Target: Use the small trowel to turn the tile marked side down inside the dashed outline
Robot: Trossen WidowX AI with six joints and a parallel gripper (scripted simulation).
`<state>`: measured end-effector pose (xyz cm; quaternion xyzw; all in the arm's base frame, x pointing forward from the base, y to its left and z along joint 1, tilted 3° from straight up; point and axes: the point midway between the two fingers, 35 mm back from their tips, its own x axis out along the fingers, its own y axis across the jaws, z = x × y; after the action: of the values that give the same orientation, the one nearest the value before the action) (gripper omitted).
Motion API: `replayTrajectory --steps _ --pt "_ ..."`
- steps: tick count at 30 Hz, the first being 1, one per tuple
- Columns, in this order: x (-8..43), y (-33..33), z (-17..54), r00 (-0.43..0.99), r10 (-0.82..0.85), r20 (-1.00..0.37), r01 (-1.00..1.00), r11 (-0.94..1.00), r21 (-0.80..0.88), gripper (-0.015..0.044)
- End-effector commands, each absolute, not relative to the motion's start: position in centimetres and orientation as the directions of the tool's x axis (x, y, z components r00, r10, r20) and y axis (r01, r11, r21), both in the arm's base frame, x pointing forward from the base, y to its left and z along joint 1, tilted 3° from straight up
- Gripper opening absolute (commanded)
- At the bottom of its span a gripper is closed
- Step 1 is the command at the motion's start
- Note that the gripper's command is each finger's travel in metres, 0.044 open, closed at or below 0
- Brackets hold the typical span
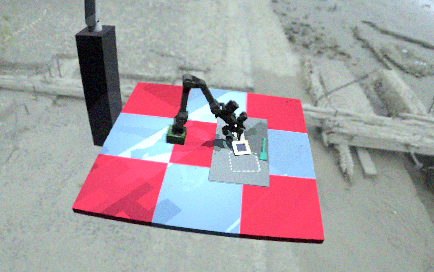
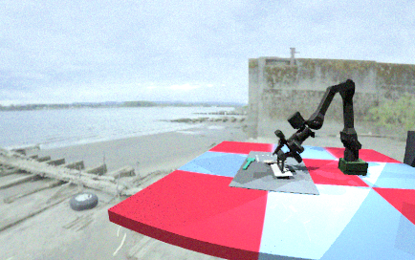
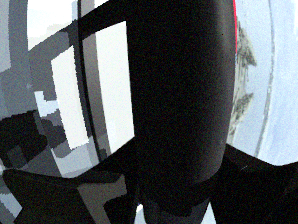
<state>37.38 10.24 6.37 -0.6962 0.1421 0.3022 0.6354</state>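
My gripper is shut on the small trowel, low over the mat. The trowel's pale blade reaches down close to the mat and toward the tile; its dark handle fills the middle of the wrist view. The tile lies marked side up, a dark square inside a cream border, at the far edge of the dashed outline, mostly outside it. Whether the blade's edge is under the tile cannot be told.
A teal tool lies on the mat beside the tile. The arm's green base stands on the red and blue checkered table. A tall black pillar rises beyond the table's edge.
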Motion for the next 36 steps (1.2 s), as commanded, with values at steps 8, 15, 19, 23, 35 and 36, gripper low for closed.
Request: replayTrajectory --steps 8,15,19,23,35,36 --pt "38.0 9.2 9.2 0.798 0.187 -0.573 -0.553 -0.150 -0.819 0.0000" --pt "38.2 8.3 10.1 0.798 0.187 -0.573 -0.553 -0.151 -0.819 0.0000" --pt "38.3 7.7 10.5 0.798 0.186 -0.573 -0.553 -0.152 -0.819 0.0000" --pt "38.4 7.0 10.8 0.798 0.186 -0.573 -0.553 -0.152 -0.819 0.0000" --pt "38.9 4.9 11.4 0.799 0.184 -0.573 -0.552 -0.154 -0.819 0.0000" --pt "38.9 4.8 11.4 0.799 0.184 -0.573 -0.552 -0.154 -0.819 0.0000"
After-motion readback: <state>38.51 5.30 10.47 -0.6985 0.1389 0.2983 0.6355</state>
